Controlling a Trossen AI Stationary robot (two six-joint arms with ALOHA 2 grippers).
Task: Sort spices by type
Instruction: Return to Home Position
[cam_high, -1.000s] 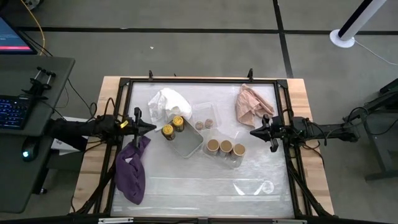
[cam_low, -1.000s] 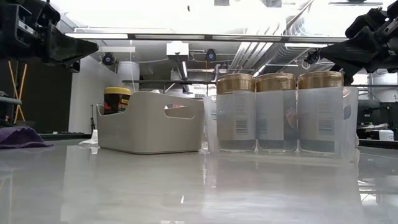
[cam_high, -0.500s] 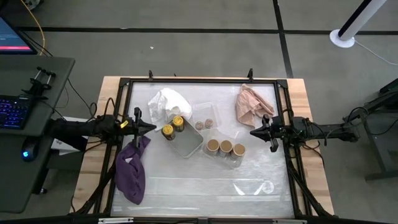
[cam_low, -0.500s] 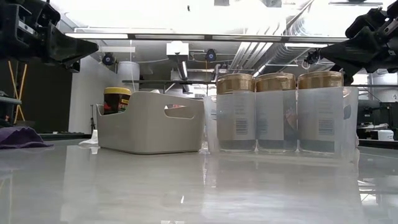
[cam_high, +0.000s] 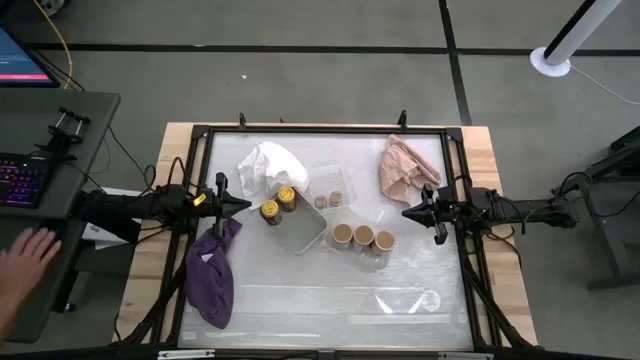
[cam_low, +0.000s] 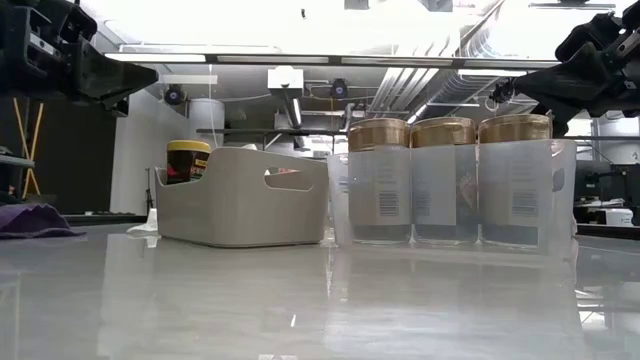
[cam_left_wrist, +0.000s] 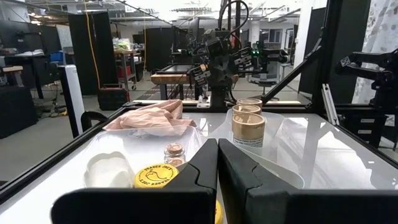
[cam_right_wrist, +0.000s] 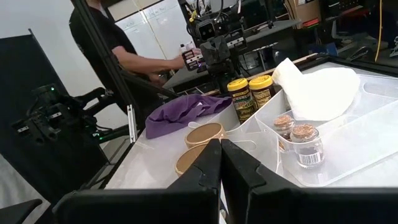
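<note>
Three wider tan-topped jars (cam_high: 364, 238) stand upright in a row inside a clear bin (cam_low: 563, 190), right of the table's middle. Two dark jars with yellow lids (cam_high: 278, 203) stand in the far-left end of the grey tray (cam_high: 304, 232). Two tiny brownish jars (cam_high: 328, 199) stand in another clear bin, seen closer in the right wrist view (cam_right_wrist: 297, 137). My left gripper (cam_high: 243, 205) hovers shut to the left of the yellow-lidded jars. My right gripper (cam_high: 407, 212) hovers shut to the right of the tan-topped jars. Neither touches anything.
A white cloth (cam_high: 270, 165) lies far left, a pink cloth (cam_high: 403, 168) far right and a purple cloth (cam_high: 212, 270) near left under the left arm. A dark frame (cam_high: 320, 129) rims the table. A person's hand (cam_high: 25, 258) is at the side desk.
Both arms and all jars have kept still. A person's hand has come into view at the desk left of the table.
</note>
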